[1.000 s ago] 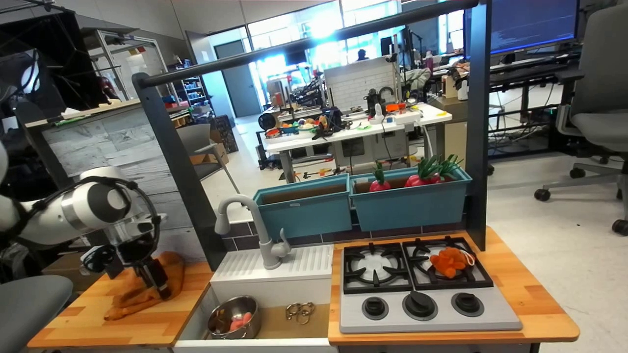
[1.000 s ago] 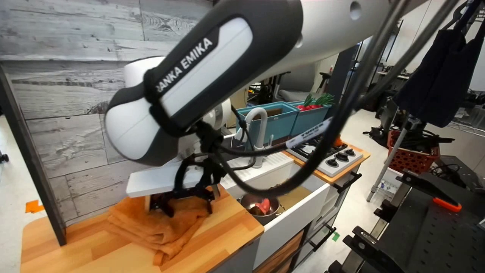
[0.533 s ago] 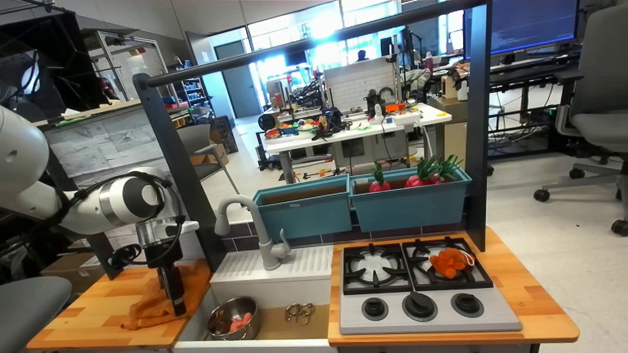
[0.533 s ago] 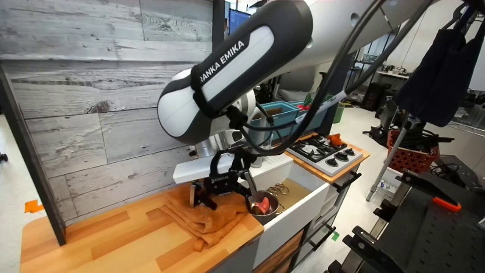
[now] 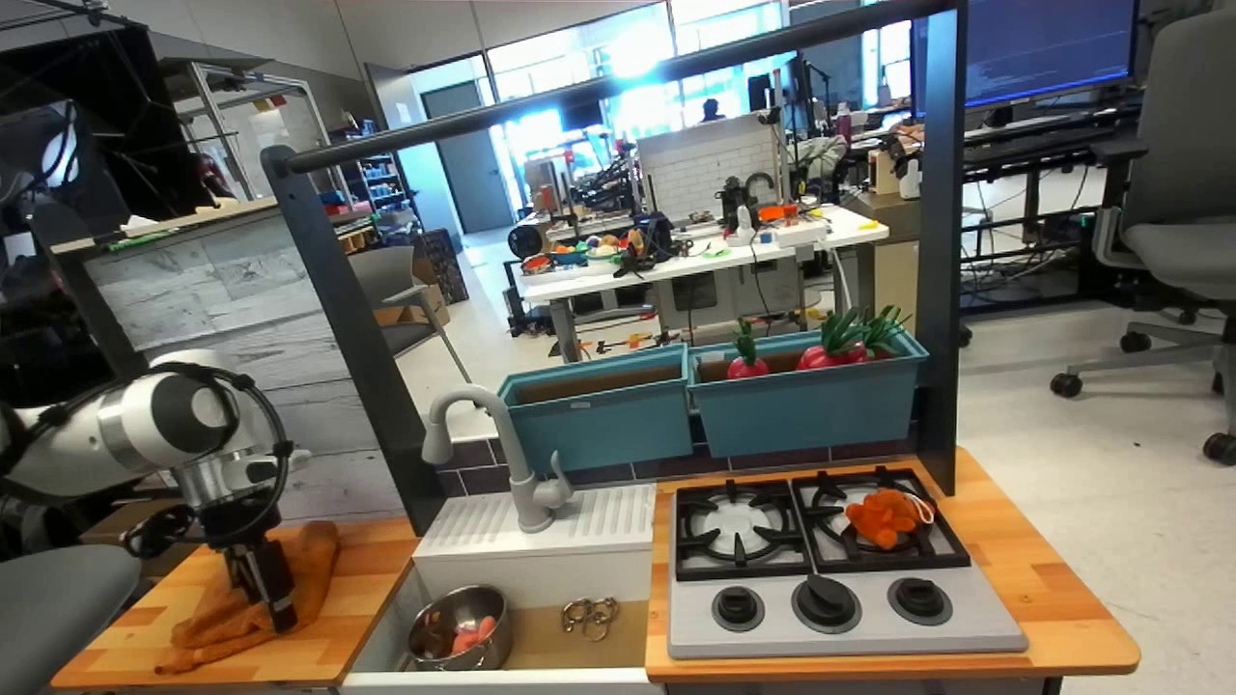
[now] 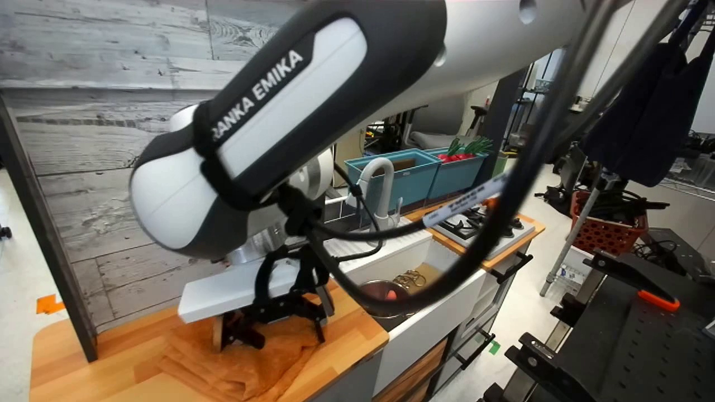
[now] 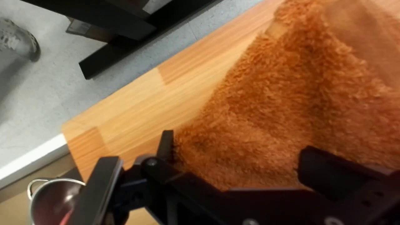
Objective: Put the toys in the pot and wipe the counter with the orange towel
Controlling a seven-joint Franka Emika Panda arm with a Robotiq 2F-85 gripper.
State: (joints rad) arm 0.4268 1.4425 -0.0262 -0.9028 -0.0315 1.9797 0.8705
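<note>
The hand (image 7: 236, 154) points down at the orange towel (image 7: 275, 103), its fingers spread wide; no pinch shows, and the cloth lies beneath and between the tips. From this, wiping seems the step in hand, done by pressing and dragging. With nothing clamped, too light a press could let the fingers skate over the pile; too hard a one could bunch the cloth. The towel ends about at one finger, so that tip might slip off and scrape the surface (image 7: 134, 109), bare just past it.

Farther out on that same side of the hand, at a lower level, the metal pot (image 5: 470, 603) stands in the sink (image 5: 541, 579), a pink toy (image 5: 473, 634) and a brown item (image 5: 436, 635) inside. A sweep carried too far that way might drop the towel over the edge.

Past the pot lie metal rings (image 5: 591, 615); farthest from the hand, an orange object (image 5: 886, 518) sits on the stove (image 5: 695, 627). If that is a toy, it could be forgotten.
</note>
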